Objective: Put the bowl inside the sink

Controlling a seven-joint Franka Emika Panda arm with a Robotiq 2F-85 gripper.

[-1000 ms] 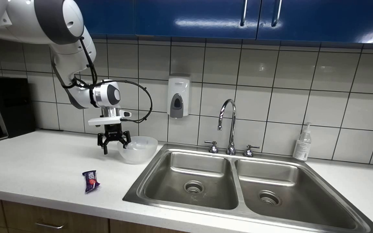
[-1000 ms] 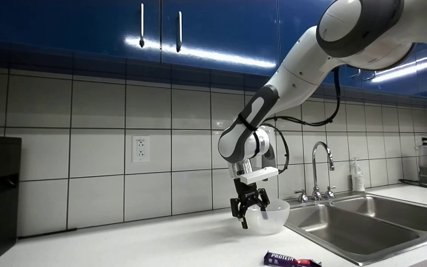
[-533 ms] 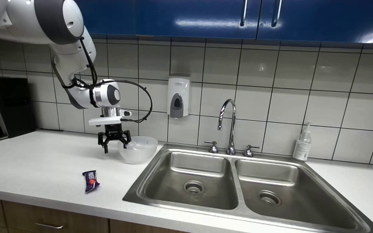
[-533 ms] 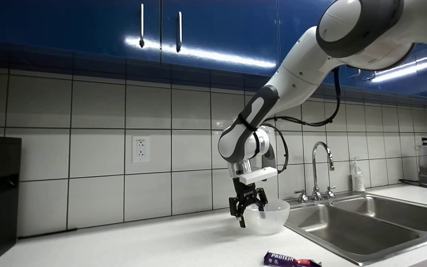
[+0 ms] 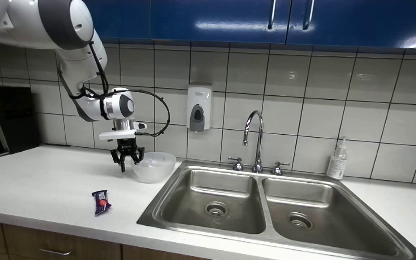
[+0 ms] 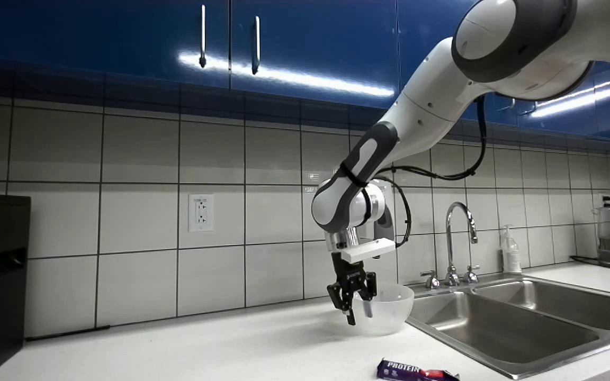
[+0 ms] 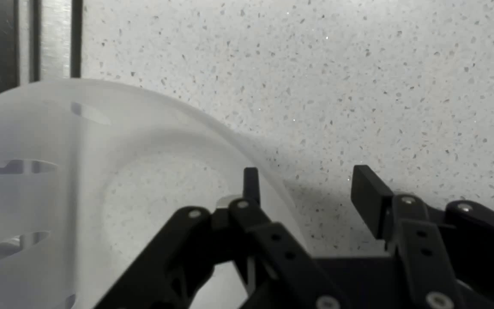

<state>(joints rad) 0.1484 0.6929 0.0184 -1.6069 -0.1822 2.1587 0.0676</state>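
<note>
The translucent whitish bowl (image 5: 157, 168) stands upright on the white counter, just beside the sink. It also shows in an exterior view (image 6: 394, 312) and fills the left of the wrist view (image 7: 157, 189). My gripper (image 5: 130, 165) points down at the bowl's near side, also in an exterior view (image 6: 360, 316). In the wrist view its fingers (image 7: 306, 184) are part open, one over the bowl's inside, one outside, with the rim between them and a gap showing. The steel double-basin sink (image 5: 153, 211) also shows in an exterior view (image 6: 517, 328); its edge shows in the wrist view (image 7: 56, 38).
A purple wrapped bar (image 5: 101, 202) lies on the counter in front of the gripper. A chrome faucet (image 5: 260, 141) stands behind the sink. A soap dispenser (image 5: 199, 108) hangs on the tiled wall behind. A pump bottle (image 5: 337, 162) and a black coffee machine (image 5: 11, 119) stand further off.
The gripper's fingers have drawn closer together, narrowing the gap around the bowl's rim. The arm barely moved. The bowl has not moved.
</note>
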